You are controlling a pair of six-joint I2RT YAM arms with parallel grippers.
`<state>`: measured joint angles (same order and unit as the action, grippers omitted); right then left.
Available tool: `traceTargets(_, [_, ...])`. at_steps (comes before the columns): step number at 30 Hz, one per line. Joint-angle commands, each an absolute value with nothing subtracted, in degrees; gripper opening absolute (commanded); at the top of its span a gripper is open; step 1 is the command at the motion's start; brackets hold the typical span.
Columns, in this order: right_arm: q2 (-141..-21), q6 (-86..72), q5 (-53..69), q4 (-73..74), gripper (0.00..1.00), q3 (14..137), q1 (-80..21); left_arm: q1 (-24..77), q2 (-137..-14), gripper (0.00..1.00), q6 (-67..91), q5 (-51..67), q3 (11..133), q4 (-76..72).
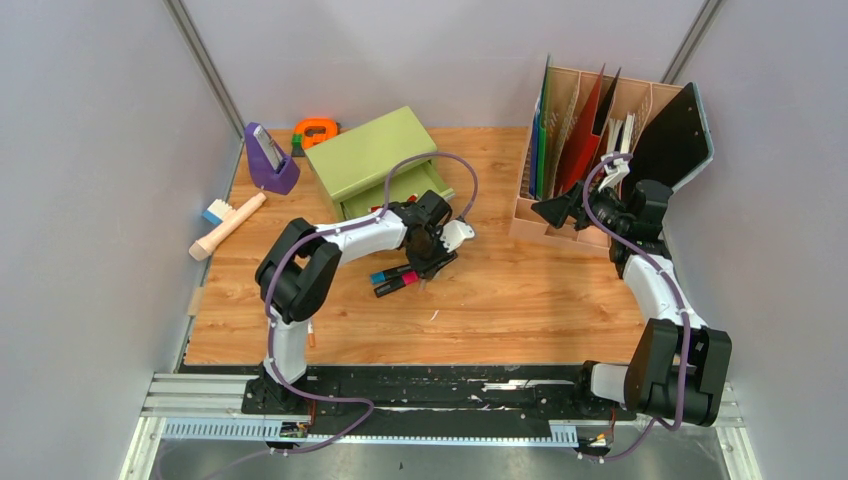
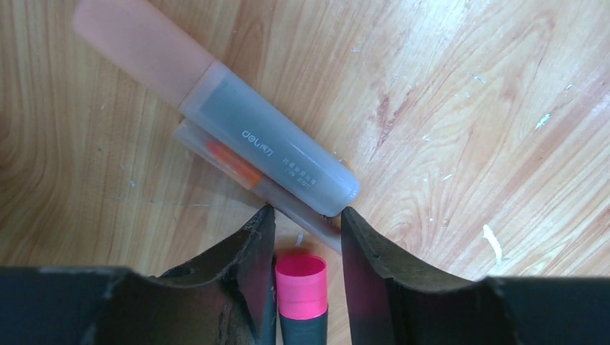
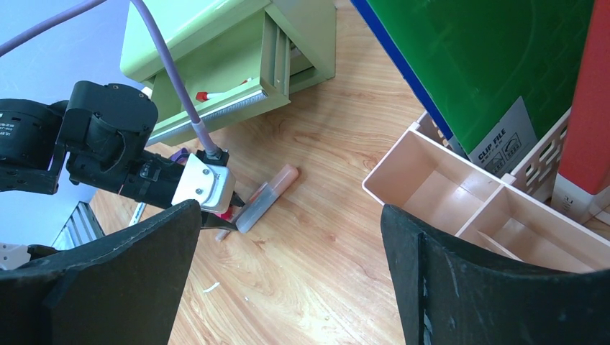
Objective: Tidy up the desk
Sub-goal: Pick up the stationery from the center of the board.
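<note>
On the wood-grain desk (image 1: 520,300) lie a blue-capped marker (image 1: 392,273) and a pink-ended marker (image 1: 396,287). My left gripper (image 1: 432,262) is down over them. In the left wrist view the pink marker end (image 2: 301,287) sits between the fingers of this gripper (image 2: 306,215), touching the left one, with a gap to the right one. Just beyond the tips lie a grey highlighter with a peach cap (image 2: 266,144) and a thin pen (image 2: 230,164) under it. My right gripper (image 1: 553,210) (image 3: 291,215) hangs wide open and holds nothing.
An olive-green drawer chest (image 1: 375,160) stands behind the left gripper with its drawer open (image 3: 216,108). A pink file organizer (image 1: 530,215) with folders is at the back right. A purple holder (image 1: 270,160), an orange object (image 1: 317,130) and a brush (image 1: 228,225) are at the left.
</note>
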<state>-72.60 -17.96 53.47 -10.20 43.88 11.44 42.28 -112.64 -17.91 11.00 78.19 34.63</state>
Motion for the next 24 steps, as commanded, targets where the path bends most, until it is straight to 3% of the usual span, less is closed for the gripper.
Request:
traceTargets(1, [-70.86,-17.93,53.83,-12.83,0.98,43.64,11.78,42.81,-114.46,0.46,-16.04,14.94,79.39,36.03])
traceTargets(24, [-71.02,-18.28,54.14,-13.27,0.98,43.51,11.95,43.25,-115.92,0.2,-11.98,10.18,84.51,40.51])
